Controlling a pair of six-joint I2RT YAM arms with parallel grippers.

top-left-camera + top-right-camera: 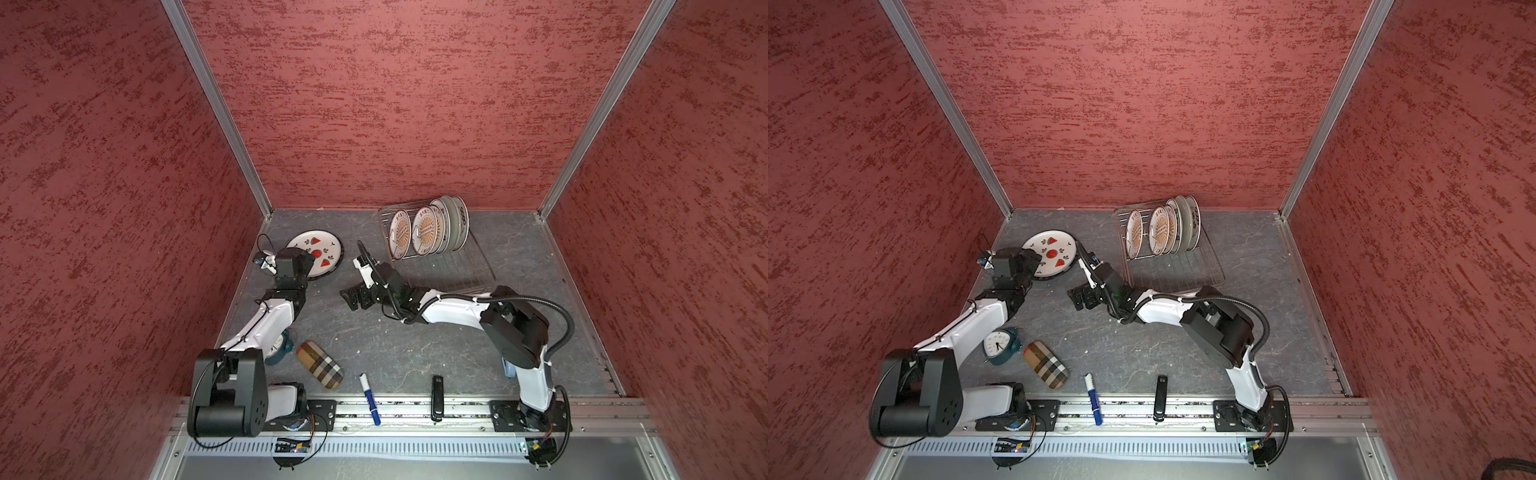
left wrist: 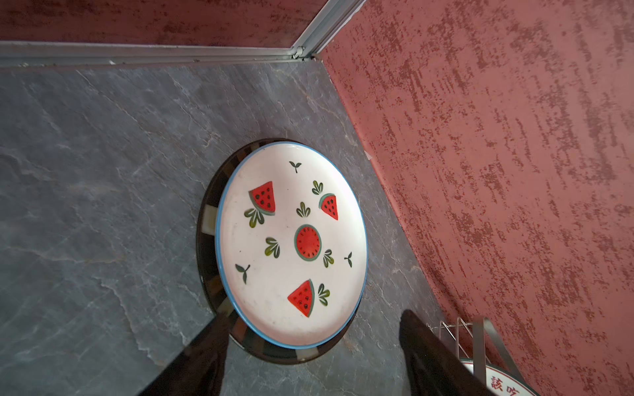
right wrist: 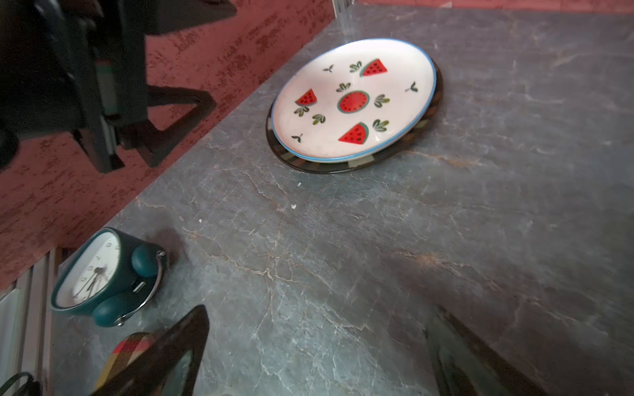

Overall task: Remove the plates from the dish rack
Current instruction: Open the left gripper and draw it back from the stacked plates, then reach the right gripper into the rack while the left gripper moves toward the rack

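Plates (image 1: 426, 230) mostly await you, upright in the dish rack (image 1: 457, 266) at one o'clock. Two seem unloaded: watermelon plate (image 1: 322, 245) atop dark-rimmed plate (image 2: 206, 253), at eleven o'clock on the bench (image 1: 395, 345). Left tool (image 2: 314, 315) and right tool (image 3: 320, 325) are both apart and empty.

Lab test booth: red panel walls (image 1: 395, 104), aluminium frame (image 1: 216, 108)

Watermelon plate (image 2: 291, 247), white, blue-edged, lying flat on a dark-rimmed plate (image 2: 204, 264) on grey table (image 2: 103, 171); left gripper (image 2: 314, 317) spread wide at its edge; dish rack (image 2: 449, 329) corner nearby.
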